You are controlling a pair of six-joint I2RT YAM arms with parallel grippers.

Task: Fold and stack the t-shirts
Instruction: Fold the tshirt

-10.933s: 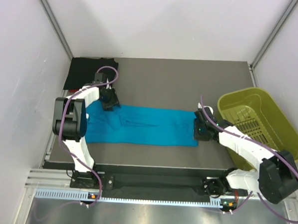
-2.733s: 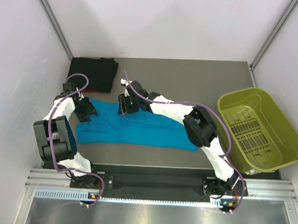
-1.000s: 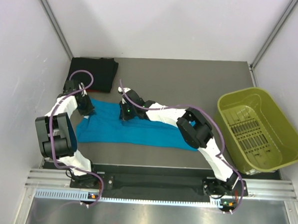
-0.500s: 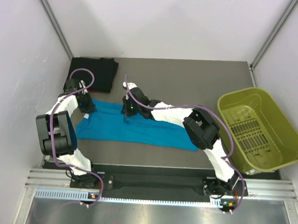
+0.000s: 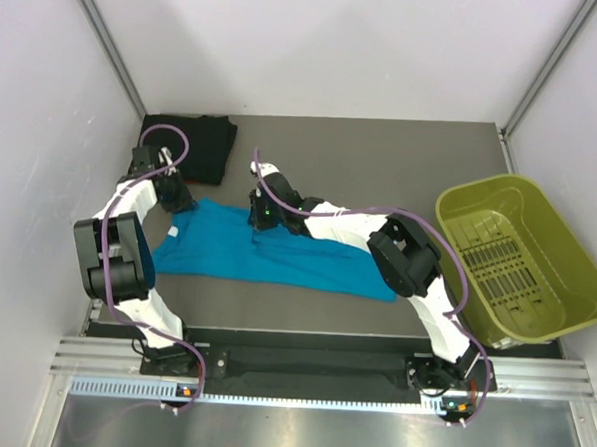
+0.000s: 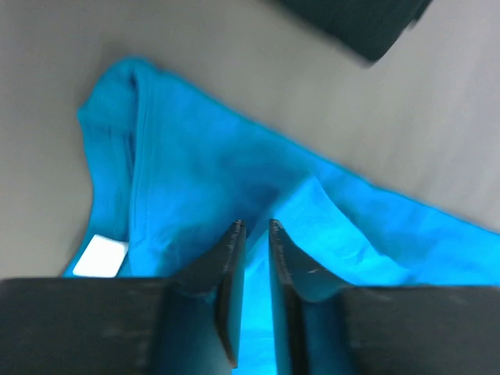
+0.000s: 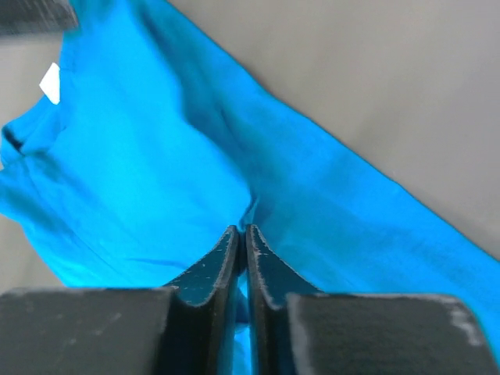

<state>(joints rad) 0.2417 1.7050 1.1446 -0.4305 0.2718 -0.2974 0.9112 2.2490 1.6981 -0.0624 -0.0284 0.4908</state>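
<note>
The teal-blue t-shirt (image 5: 277,257) lies folded into a long band across the table, neck end to the left, with its white label (image 6: 101,255) showing. My left gripper (image 5: 180,199) is at the shirt's far left corner, jaws nearly closed with teal cloth (image 6: 195,180) between them (image 6: 256,228). My right gripper (image 5: 260,219) reaches across to the shirt's far edge and is shut (image 7: 243,230) on a pinch of teal cloth (image 7: 156,156). The black t-shirt (image 5: 187,148) lies folded at the back left corner. A red edge shows under it.
A yellow-green plastic bin (image 5: 478,185) stands at the right edge of the table. The right arm stretches diagonally over the shirt's right half. A corner of the black shirt (image 6: 351,19) shows just beyond the left gripper.
Both grippers have moved left, the right one also toward the back of the table. The bunched left end has spread flatter.
</note>
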